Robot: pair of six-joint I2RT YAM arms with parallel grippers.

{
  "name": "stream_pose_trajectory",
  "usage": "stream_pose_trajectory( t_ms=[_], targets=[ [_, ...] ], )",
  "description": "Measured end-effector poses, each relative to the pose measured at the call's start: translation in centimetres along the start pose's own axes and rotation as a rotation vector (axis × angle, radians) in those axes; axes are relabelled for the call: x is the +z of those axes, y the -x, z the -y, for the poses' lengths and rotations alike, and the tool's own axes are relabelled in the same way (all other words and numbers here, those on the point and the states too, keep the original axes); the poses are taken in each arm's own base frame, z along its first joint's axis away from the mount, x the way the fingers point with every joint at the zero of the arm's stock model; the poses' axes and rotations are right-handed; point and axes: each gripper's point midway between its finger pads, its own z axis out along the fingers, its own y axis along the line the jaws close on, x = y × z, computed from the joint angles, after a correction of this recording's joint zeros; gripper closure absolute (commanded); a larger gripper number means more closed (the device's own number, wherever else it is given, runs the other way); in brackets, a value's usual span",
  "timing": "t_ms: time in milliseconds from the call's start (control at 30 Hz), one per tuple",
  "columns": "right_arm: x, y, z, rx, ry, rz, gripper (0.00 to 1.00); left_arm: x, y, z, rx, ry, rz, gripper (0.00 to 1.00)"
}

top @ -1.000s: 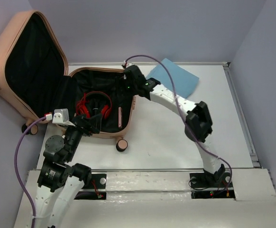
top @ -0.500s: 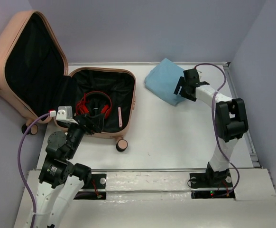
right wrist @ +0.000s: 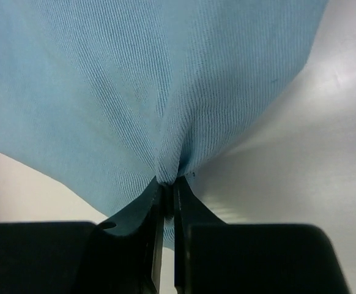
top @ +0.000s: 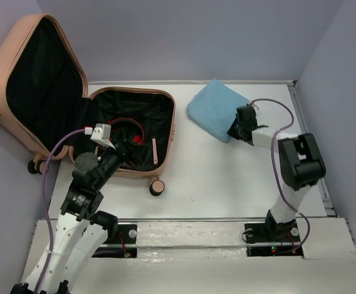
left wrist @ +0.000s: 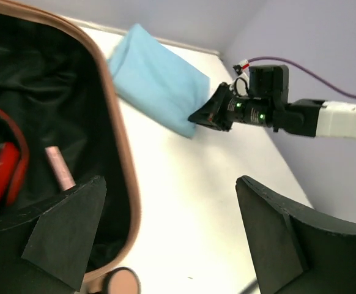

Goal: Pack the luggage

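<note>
Holds the left arm (top: 80,199) forward with a bent elbow, left claw (left wrist: 170,184) wide open, both fingers far apart. Holds the right arm (top: 297,162) up from its base, folded at the elbow, right claw (right wrist: 167,184) pointing left, pinched tight on cloth (right wrist: 166,79).

A white counter (top: 227,177) fills a small booth closed in by plain lavender-grey walls: a back wall (top: 215,37), a right wall (top: 352,110) and a left wall (top: 3,18). A pale raised rim (top: 239,81) runs along the counter's far edge, where it meets the back wall. A metal rail (top: 311,153) lines its right edge. Across the near side lies a white painted board (top: 196,254), glossy and unevenly coated, with a dark seam (top: 196,218) between it and the counter. Soft, even light falls from above, casting faint shadows and a mild sheen on the white surface.
</note>
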Motion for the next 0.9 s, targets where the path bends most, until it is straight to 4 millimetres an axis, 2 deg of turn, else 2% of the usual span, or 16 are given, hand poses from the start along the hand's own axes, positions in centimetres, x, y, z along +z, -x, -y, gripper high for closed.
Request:
stream_pose_trajectory(
  t_ms=[33,67,133,200,233,267,367,467,600,733,800,900],
  targets=[
    [-0.9,-0.5,0.4,0.013,0.009,0.005,0.91,0.6,-0.4,0.6,-0.017,-0.033,-0.019,0.01],
    [-2.9,-2.0,1.7,0.029,0.012,-0.002,0.91,1.2,-1.0,1.1,-0.036,-0.057,-0.047,0.01],
    [-5.3,-4.2,3.5,0.049,0.009,-0.023,0.89,2.6,-2.7,2.7,-0.062,-0.11,-0.116,0.01],
    [-8.4,-7.0,5.3,0.087,0.032,-0.045,0.64,4.0,-5.5,5.1,-0.074,-0.155,-0.227,0.01],
    [-9.6,-8.2,6.0,0.103,0.044,-0.052,0.41,4.7,-6.5,6.6,-0.072,-0.18,-0.268,0.01],
    [-10.5,-8.7,6.3,0.109,0.058,-0.054,0.31,5.1,-7.2,8.1,-0.067,-0.21,-0.297,0.01],
    [-13.0,-9.8,6.9,0.125,0.097,-0.053,0.15,7.5,-10.7,11.0,-0.033,-0.208,-0.405,0.01],
    [-15.2,-8.1,6.3,0.115,0.138,0.011,0.08,10.2,-11.8,11.4,0.007,-0.147,-0.42,0.01],
    [-16.0,-5.4,6.4,0.091,0.1,0.088,0.05,15.6,-12.2,10.5,0.108,-0.015,-0.408,0.01],
    [-14.5,-2.9,8.5,0.09,-0.025,0.114,0.04,21.8,-13.8,9.6,0.221,0.088,-0.454,0.01],
    [-13.5,-2.6,9.8,0.091,-0.083,0.1,0.04,25.0,-14.9,9.4,0.26,0.104,-0.469,0.01],
    [-12.3,-2.9,11.3,0.082,-0.141,0.068,0.04,29.6,-17.3,7.6,0.321,0.162,-0.541,0.01]
  ],
)
